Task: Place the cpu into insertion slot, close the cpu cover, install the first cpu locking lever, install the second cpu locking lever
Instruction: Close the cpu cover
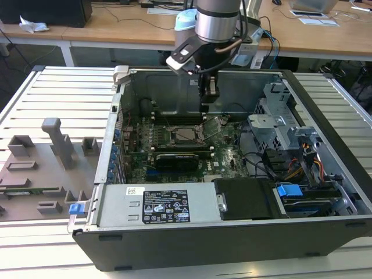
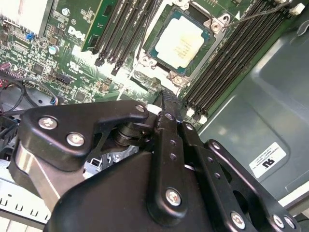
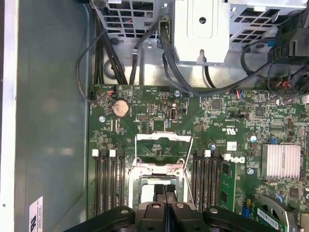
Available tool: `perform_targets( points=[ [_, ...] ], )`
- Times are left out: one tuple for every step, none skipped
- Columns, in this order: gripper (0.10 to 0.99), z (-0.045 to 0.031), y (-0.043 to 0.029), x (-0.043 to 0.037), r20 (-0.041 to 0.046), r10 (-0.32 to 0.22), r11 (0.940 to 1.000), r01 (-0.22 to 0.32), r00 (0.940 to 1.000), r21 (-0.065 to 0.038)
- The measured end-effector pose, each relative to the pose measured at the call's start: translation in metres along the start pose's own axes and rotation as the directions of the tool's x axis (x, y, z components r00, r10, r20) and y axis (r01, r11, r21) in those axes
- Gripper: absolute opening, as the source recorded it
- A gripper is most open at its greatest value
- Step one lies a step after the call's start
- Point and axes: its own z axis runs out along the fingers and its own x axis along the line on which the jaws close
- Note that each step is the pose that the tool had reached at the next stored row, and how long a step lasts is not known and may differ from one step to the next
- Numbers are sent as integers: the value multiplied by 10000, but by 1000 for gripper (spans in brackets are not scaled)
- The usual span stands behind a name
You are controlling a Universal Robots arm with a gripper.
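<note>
The gripper (image 3: 164, 189) hangs low over the board with its two fingers pressed together, and I see nothing between them. The cpu (image 2: 179, 41) lies flat in the insertion slot (image 3: 136, 186), silver top up, so the first step looks done (this is my judgement from how evenly it sits).

The cpu cover (image 3: 163, 137) is not yet down. In the first wrist view it stands open at the slot's edge that faces the round battery (image 3: 120, 108), with its window toward the camera. The fingertips are just above the slot, so the cover lies directly beyond them, and the line where the fingers meet points at the middle of the cover's top bar.

A thin wire lever (image 2: 256, 14) sticks out from one corner of the slot, free and raised.

Room is narrow at the sides, because the long memory slots (image 2: 227, 63) run along both sides of the slot. The grey case wall (image 2: 260, 96) is near behind them. In the exterior view the gripper (image 1: 205, 107) is above the far edge of the slot.
</note>
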Motion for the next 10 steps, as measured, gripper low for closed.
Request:
perform_targets(
  points=[
    [106,3,6,0,-2,1,10000,-1,10000,1],
    [106,8,13,0,-2,1,10000,-1,10000,4],
    [106,23,22,0,0,0,10000,0,10000,10],
    [106,35,29,0,-1,0,10000,0,10000,15],
    [106,45,38,0,-1,0,10000,0,10000,22],
    [106,53,52,1,0,0,10000,0,10000,29],
    [106,58,65,0,-1,0,10000,0,10000,34],
    [106,61,94,-1,2,-2,10000,2,10000,42],
    [106,61,115,-1,2,-1,10000,0,10000,46],
    [106,63,155,-2,1,0,10000,0,10000,51]
  ],
)
